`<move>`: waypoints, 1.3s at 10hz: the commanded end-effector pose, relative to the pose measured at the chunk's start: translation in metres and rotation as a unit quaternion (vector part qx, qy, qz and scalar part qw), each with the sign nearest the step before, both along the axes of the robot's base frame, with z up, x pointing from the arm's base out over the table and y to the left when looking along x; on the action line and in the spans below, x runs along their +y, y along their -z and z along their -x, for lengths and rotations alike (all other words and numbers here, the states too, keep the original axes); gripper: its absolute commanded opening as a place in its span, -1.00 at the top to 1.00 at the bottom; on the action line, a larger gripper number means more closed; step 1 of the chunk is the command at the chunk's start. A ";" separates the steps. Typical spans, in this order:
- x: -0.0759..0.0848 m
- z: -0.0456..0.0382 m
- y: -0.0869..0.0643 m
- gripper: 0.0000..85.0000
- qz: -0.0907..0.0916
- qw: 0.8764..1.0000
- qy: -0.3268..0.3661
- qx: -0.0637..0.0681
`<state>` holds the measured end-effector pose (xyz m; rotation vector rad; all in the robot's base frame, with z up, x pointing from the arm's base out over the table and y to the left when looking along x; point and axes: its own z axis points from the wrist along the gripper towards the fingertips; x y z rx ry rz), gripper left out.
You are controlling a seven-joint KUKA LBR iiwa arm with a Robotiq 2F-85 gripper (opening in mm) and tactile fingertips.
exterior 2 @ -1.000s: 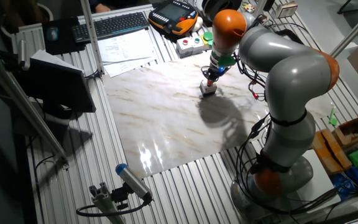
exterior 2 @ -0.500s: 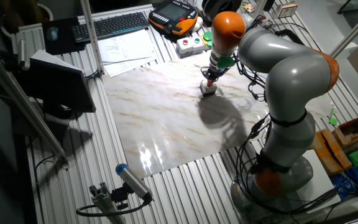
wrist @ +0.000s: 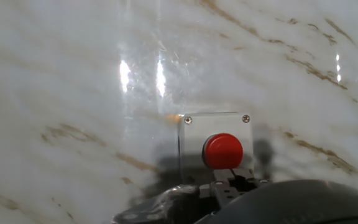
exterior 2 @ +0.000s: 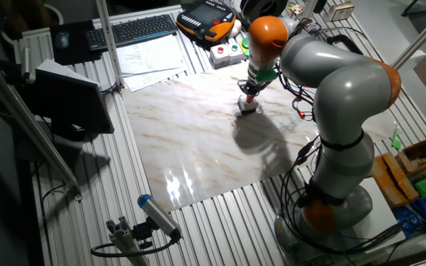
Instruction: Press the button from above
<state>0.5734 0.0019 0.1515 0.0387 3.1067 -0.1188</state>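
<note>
The button is a small round red cap on a grey square box that stands on the marble board. In the fixed view the box sits at the far side of the board, right under my gripper, which points straight down at it. In the hand view my gripper shows only as a dark shape at the bottom edge, just below the button. The fingertips do not show clearly, so I cannot tell their state or whether they touch the button.
The marble board lies on a slatted metal table. Behind it are small white boxes with coloured buttons, an orange-black pendant, papers and a keyboard. A metal post stands at the back left.
The arm's orange wrist joint has shifted slightly to the left. The gripper stays over the button box, with almost no visible movement.
</note>
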 end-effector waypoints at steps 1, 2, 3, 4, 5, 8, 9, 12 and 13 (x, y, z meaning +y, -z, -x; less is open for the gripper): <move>0.000 -0.0002 0.002 0.98 -0.003 1.000 0.001 0.002; 0.000 -0.0004 0.004 0.98 -0.004 1.000 -0.001 0.002; 0.000 -0.0017 0.006 0.98 -0.009 1.000 0.001 0.002; 0.000 -0.0029 0.008 0.98 -0.016 1.000 0.004 0.001; 0.000 -0.0041 0.010 0.98 -0.025 1.000 0.008 0.003; -0.004 -0.0095 0.020 0.98 -0.039 0.999 0.008 0.001; -0.005 -0.0109 0.021 0.98 -0.042 0.999 0.008 0.001; -0.006 -0.0132 0.026 0.98 -0.043 0.999 0.011 0.004; -0.006 -0.0136 0.027 0.98 -0.043 0.999 0.011 0.004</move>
